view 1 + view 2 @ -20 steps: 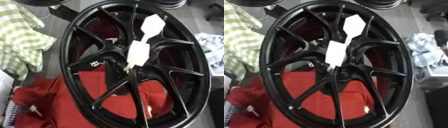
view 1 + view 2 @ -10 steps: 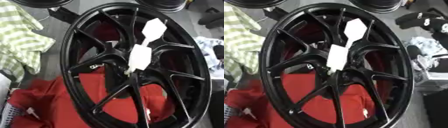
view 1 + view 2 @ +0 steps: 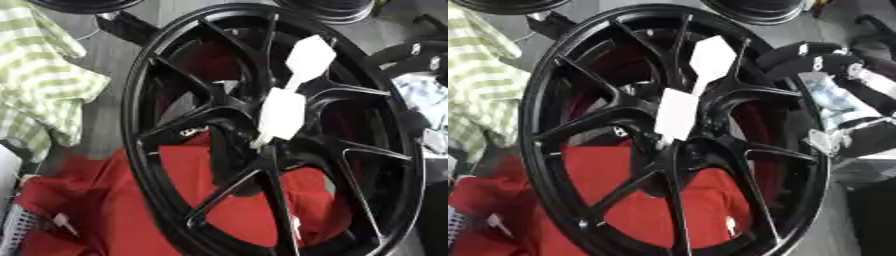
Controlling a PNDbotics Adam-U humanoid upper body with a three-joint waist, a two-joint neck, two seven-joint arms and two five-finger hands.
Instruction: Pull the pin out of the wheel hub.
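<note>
A large black spoked wheel stands tilted across most of both eye views. A white pin sticks out of its hub; the pin has a flat block low down and a wide paddle-shaped head at the top. Nothing holds the pin. My right hand, black with pale marks, comes in from the upper right just outside the rim, apart from the pin; its shape is too blurred to read. My left hand shows partly through the spokes, behind the wheel.
A red cloth lies under the wheel. A green-and-white checked cloth is bunched at the left. More black wheels sit at the top edge. A pale cloth lies right of the rim.
The whole picture has shifted, so the camera moved. My right hand has come in from the upper right toward the rim. The pin stays in the hub.
</note>
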